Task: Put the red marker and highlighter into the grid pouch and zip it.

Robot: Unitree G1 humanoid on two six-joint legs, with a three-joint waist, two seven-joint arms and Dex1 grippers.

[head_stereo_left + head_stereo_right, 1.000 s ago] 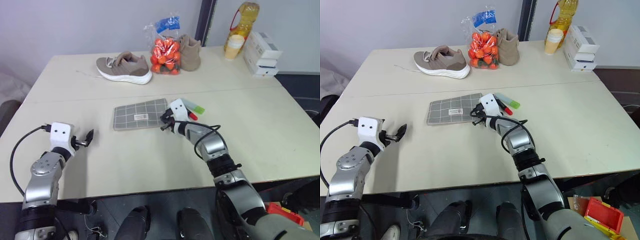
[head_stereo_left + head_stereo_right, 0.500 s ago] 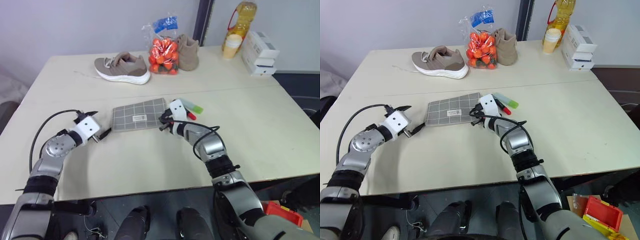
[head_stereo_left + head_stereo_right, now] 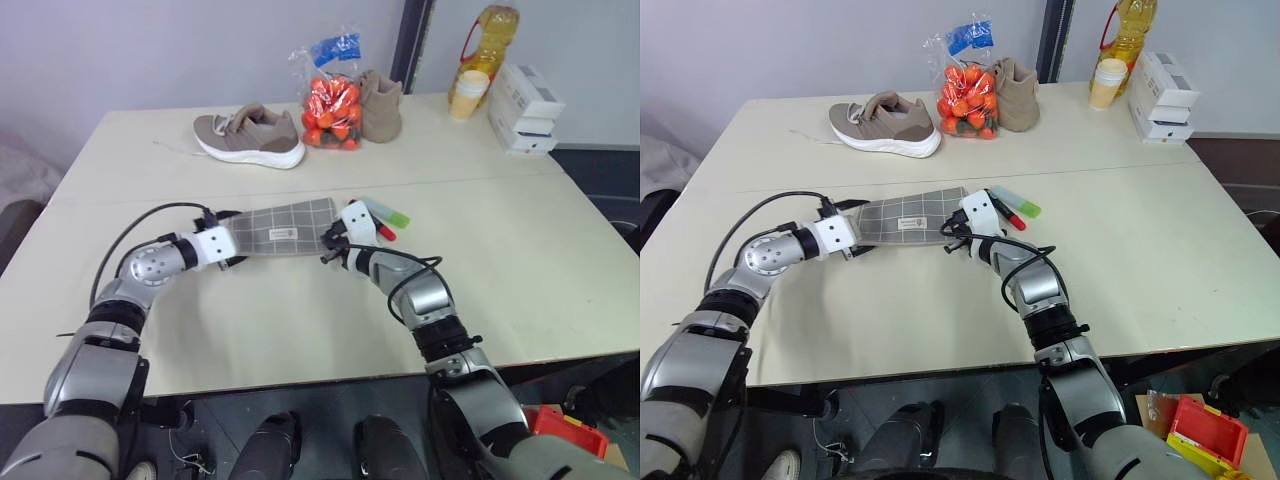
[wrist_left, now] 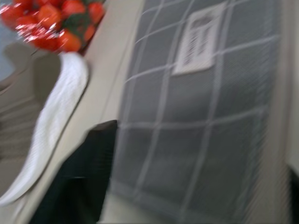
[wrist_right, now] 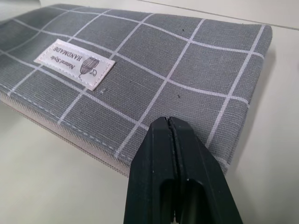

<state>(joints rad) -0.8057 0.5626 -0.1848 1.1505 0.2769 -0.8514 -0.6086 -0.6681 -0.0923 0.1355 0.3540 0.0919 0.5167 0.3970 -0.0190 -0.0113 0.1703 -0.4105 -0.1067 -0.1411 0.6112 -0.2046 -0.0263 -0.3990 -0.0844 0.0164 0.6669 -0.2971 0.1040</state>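
The grid pouch lies flat mid-table, label up. My left gripper is at its left end, open, one black finger at the pouch's edge and the fabric between the jaws. My right gripper is shut, its tips on the pouch's right end by the zipper edge; I cannot see anything pinched between them. The red marker and the green-capped highlighter lie side by side on the table just right of the pouch, behind my right hand.
At the back of the table stand a beige shoe, a bag of red-orange fruit and a brown shoe. At the back right are an oil bottle, a paper cup and white boxes.
My left arm has swung right and forward from the table's left side to the pouch's left end, rolling its wrist, and its jaws have narrowed. The right gripper has kept still.
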